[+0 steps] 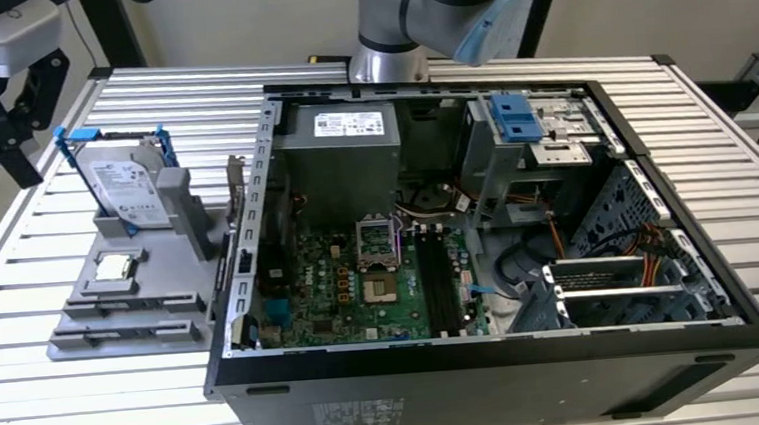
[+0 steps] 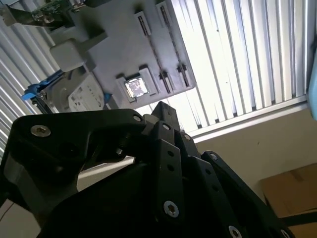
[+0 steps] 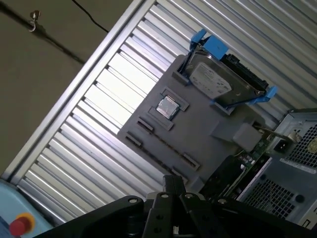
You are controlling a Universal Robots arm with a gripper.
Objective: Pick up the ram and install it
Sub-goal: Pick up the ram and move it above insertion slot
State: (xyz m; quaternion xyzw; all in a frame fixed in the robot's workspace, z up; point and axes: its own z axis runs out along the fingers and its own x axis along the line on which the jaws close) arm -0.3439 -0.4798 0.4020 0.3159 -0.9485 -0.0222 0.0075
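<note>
I cannot make out the ram anywhere; it is hidden or out of view. My gripper [image 1: 6, 138] hangs at the exterior view's far left, above and beyond the grey parts holder [image 1: 91, 293], with nothing visibly in it. Its black linkage [image 2: 148, 173] fills the near part of both wrist views, which look down on the holder [image 3: 198, 134]. The open computer case [image 1: 497, 355] lies in the middle of the slatted table. On its green motherboard [image 1: 332, 286] run long dark memory slots [image 1: 444, 278].
On the holder stand a silver hard drive in a blue frame [image 1: 124, 185], a small square processor chip [image 1: 113, 263] and a green card with a metal bracket [image 3: 257, 146]. The arm's base [image 1: 389, 61] rises behind the case. Bare slatted table [image 1: 100, 412] surrounds the holder.
</note>
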